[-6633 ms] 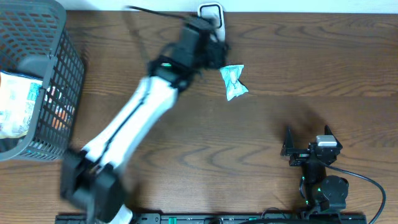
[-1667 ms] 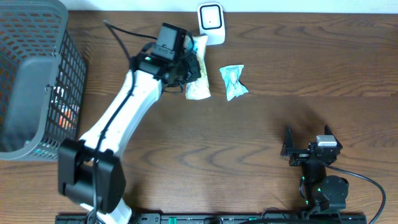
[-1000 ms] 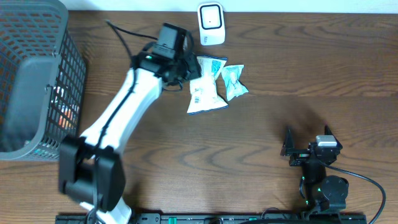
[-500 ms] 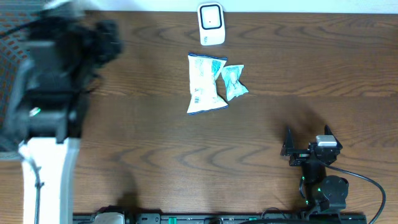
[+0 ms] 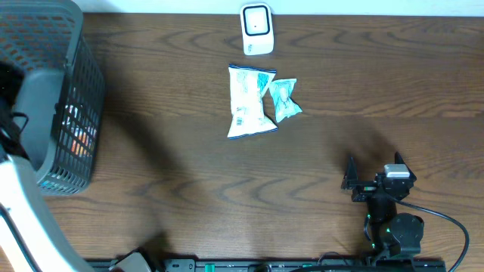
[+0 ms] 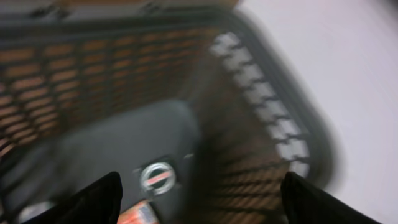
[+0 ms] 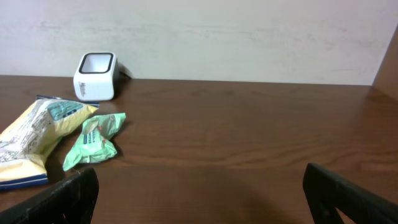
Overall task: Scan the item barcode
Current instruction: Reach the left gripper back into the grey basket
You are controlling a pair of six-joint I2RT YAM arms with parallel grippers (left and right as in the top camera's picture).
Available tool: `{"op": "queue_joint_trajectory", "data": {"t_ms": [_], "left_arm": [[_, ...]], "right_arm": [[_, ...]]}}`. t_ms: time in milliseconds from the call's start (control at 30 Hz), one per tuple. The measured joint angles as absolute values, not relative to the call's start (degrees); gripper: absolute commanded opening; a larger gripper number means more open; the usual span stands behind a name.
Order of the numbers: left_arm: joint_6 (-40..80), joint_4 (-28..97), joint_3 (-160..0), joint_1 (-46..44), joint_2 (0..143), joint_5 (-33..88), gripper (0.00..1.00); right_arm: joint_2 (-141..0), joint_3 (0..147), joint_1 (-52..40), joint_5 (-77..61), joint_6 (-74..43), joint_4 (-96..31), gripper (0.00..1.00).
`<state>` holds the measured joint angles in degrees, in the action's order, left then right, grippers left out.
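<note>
Currently the left tool [image 6: 202,186] is hanging wide and empty over the mesh basket [image 6: 261,112]; the right tool [image 7: 199,186], also wide, is facing the snack bag [image 7: 31,143] and barcode scanner [image 7: 95,76] ahead-left.

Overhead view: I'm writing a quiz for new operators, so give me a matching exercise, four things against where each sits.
1 scanner
2 basket
3 green packet
4 right gripper

a near edge, right side
b far edge, middle
c left end
d right beside the white packet

Pairs: 1-b, 2-c, 3-d, 4-a
</note>
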<state>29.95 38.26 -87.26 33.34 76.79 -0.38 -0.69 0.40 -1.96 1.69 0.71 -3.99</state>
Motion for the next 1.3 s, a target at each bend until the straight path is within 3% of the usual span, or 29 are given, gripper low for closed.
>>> {"op": "queue_joint_trajectory", "data": {"t_ms": [400, 967, 1067, 1133, 1200, 1300], "left_arm": [[32.10, 52.51, -87.31, 42.19, 97.62, -0.38, 0.89], [37.98, 62.19, -87.35, 42.76, 112.60, -6.70, 0.89], [38.06, 62.15, -87.35, 42.76, 114.13, -6.83, 0.79], [38.28, 61.82, -87.35, 42.76, 115.09, -6.83, 0.63], [38.37, 61.34, -87.35, 42.76, 116.03, -6.90, 0.38], [38.92, 61.10, -87.35, 42.76, 116.90, -7.27, 0.27]], "right_arm": [[-0.69, 0.40, -1.96, 1.67, 0.71, -4.03, 0.99], [-0.69, 0.40, -1.96, 1.67, 0.71, -4.01, 0.99], [-0.69, 0.40, -1.96, 1.67, 0.71, -4.01, 0.99], [-0.69, 0.40, -1.96, 1.67, 0.71, -4.01, 0.99], [-0.69, 0.40, -1.96, 1.67, 0.71, -4.01, 0.99], [-0.69, 0.40, -1.96, 1.69, 0.71, -4.01, 0.99]]}}
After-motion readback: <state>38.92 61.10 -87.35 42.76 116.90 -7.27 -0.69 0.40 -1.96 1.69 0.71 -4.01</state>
